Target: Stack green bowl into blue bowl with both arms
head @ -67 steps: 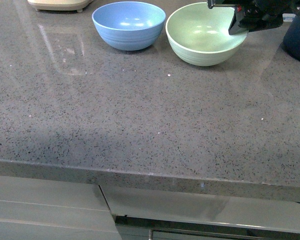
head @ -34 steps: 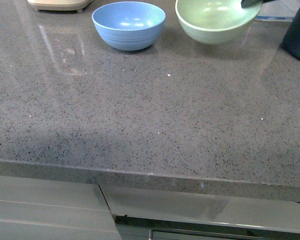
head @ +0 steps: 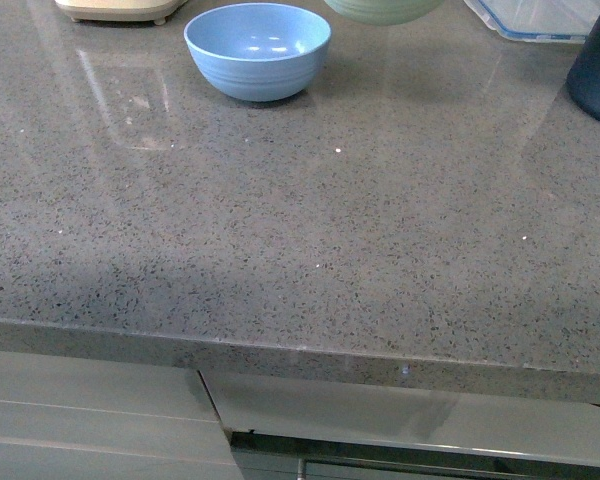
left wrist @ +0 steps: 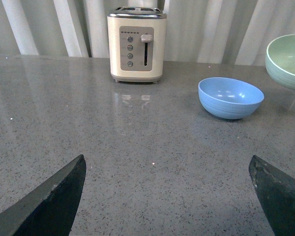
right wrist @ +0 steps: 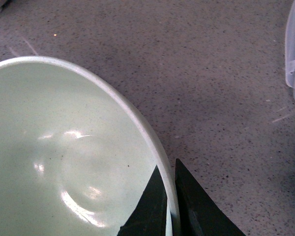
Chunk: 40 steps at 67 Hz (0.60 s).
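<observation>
Because the green bowl [right wrist: 64, 147] looks light, stiff and slick, the right gripper [right wrist: 166, 172] pinches its rim; the left gripper [left wrist: 166, 162] gapes empty.

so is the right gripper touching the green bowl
Touching. The right wrist view shows the right gripper pinching the green bowl at its rim, one finger inside and one outside, with no gap.

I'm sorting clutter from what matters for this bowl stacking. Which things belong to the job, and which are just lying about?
Job:
green bowl, rim pinched by right gripper, held off the counter
blue bowl, on the counter
left gripper, open, empty

Lying about:
toaster
dark pot
clear container
</observation>
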Available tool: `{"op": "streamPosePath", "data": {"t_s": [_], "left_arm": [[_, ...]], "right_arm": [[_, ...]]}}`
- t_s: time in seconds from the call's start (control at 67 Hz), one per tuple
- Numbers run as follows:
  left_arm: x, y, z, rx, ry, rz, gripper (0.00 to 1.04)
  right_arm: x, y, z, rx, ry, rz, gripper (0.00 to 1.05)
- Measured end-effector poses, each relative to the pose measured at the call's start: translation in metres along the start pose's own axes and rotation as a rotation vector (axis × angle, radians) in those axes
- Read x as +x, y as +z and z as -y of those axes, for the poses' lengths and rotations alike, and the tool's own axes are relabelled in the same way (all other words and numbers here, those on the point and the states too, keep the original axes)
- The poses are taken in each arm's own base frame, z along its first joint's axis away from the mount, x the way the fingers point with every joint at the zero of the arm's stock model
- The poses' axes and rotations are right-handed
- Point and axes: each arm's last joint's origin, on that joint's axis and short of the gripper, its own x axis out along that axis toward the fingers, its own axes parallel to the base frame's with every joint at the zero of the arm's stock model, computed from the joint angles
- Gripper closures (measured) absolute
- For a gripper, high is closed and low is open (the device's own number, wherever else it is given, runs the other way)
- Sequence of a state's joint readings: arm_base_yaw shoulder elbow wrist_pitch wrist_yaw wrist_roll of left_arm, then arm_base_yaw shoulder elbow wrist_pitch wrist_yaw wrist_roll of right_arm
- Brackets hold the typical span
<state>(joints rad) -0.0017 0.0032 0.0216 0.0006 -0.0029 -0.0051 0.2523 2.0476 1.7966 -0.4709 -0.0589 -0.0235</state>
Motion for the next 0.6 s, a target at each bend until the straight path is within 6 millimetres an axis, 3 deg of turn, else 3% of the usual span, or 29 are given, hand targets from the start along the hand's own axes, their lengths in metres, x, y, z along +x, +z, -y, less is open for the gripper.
{"op": "streamPosePath", "data": {"t_s": [0.284,0.597], "left_arm": [[0.0,0.0,0.0,0.0,0.0,0.0,0.07],[0.0,0.0,0.0,0.0,0.0,0.0,0.07]], "right_arm": [[-0.001,0.005,-0.037,-0.052,0.06,0.0,1.03],[0.021,0.012,-0.066,-0.095,0.105,-0.021,1.03]]}}
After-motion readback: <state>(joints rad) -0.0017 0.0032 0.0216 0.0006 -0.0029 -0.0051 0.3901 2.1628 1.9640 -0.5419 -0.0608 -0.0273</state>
